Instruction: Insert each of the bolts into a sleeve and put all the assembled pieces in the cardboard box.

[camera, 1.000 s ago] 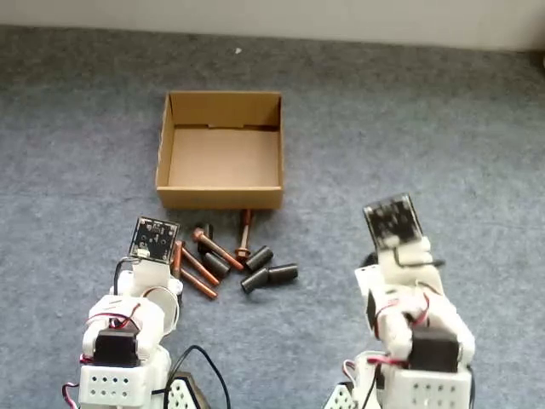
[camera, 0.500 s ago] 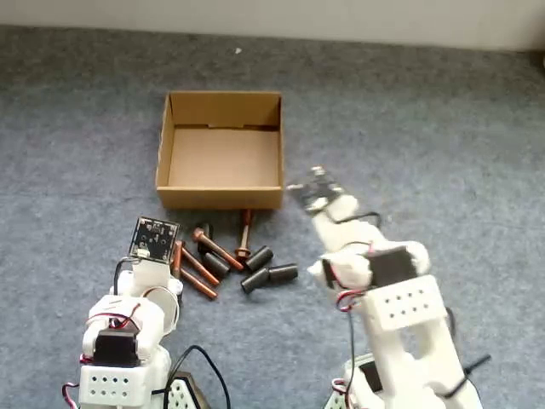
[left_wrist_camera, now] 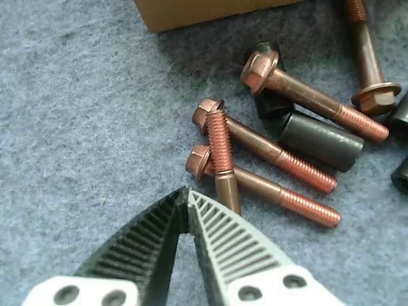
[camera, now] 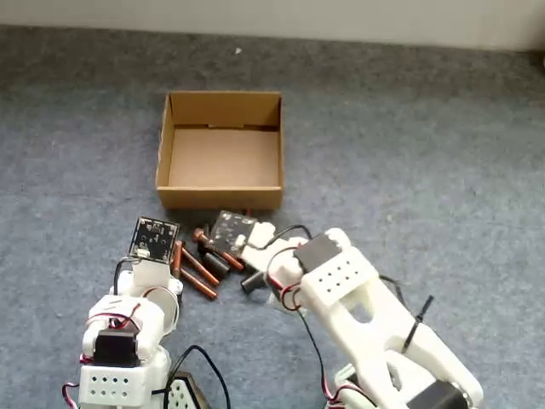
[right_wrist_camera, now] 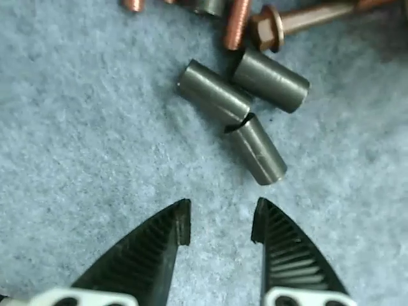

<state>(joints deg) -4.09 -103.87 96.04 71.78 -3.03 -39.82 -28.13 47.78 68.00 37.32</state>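
The right gripper (right_wrist_camera: 221, 222) is hovering, jaws moderately parted, near the closest sleeve (right_wrist_camera: 260, 152). The pile is lying left of centre in the high view, just below the box (camera: 220, 198). The grasp is calling for straddling that sleeve squarely, clear of its neighbours. The left gripper (left_wrist_camera: 187, 203) is sitting closed beside the bolts (left_wrist_camera: 268, 167).

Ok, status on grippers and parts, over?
Left gripper shut, beside bolts. Right gripper open over sleeves. None assembled; cardboard box empty. Bolts overlap some sleeves.

right arm (camera: 341, 285) | swung leftward from the far right | right end effector (right_wrist_camera: 221, 217) now above sleeves (right_wrist_camera: 213, 92)
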